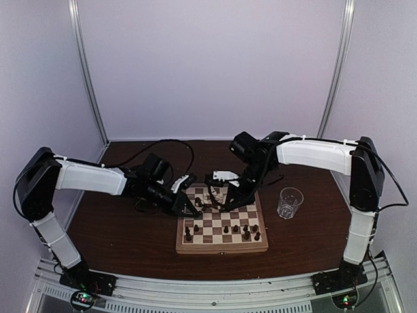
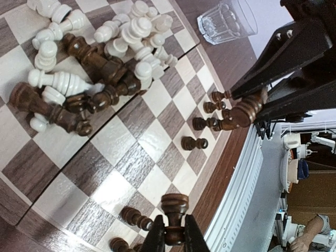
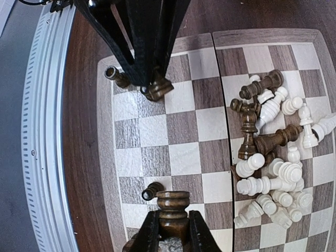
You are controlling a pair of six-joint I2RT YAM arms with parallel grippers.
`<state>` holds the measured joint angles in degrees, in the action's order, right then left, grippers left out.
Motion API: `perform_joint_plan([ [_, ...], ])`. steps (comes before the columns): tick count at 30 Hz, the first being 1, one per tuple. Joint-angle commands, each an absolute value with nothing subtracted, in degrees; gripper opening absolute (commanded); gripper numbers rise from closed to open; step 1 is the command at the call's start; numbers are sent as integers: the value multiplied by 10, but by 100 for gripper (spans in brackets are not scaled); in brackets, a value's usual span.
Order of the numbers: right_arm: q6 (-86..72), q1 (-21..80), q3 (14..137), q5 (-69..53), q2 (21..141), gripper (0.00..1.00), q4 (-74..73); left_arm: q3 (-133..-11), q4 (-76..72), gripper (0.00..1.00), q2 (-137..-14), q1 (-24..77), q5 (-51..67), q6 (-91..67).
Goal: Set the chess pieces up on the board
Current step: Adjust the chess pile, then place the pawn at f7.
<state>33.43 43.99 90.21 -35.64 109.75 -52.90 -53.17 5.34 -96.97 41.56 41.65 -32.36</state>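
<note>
The board (image 1: 221, 236) lies between both arms. My left gripper (image 2: 175, 236) is shut on a dark chess piece (image 2: 175, 207), held above the board's near-edge squares (image 2: 157, 181). My right gripper (image 3: 172, 233) is shut on another dark piece (image 3: 172, 206) over the near rows. From above, the left gripper (image 1: 195, 208) and right gripper (image 1: 220, 197) hover close together over the board's middle-left part. A jumbled pile of cream and dark chess pieces (image 3: 273, 157) lies on the far half (image 2: 100, 58). Several dark pieces (image 1: 236, 229) stand on the near rows.
A clear drinking glass (image 1: 290, 202) stands on the brown table right of the board, also in the left wrist view as the glass (image 2: 226, 21). The metal rail (image 3: 47, 157) runs along the table's near edge. Black cables (image 1: 163, 147) lie behind the board.
</note>
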Motion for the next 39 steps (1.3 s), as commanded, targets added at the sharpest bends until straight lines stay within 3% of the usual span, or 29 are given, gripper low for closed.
perform_joint_plan([
  [1,352,446,891,-307,1080,3,-535,-591,194,6,-959,412,376,-251],
  [17,359,425,845,-259,1001,3,-557,-802,570,8,-947,474,270,-119],
  [27,351,333,737,-258,875,3,-541,-995,749,9,-1106,559,70,-59],
  [39,330,234,642,-235,757,3,-460,-1209,846,8,-1278,614,-28,-27],
])
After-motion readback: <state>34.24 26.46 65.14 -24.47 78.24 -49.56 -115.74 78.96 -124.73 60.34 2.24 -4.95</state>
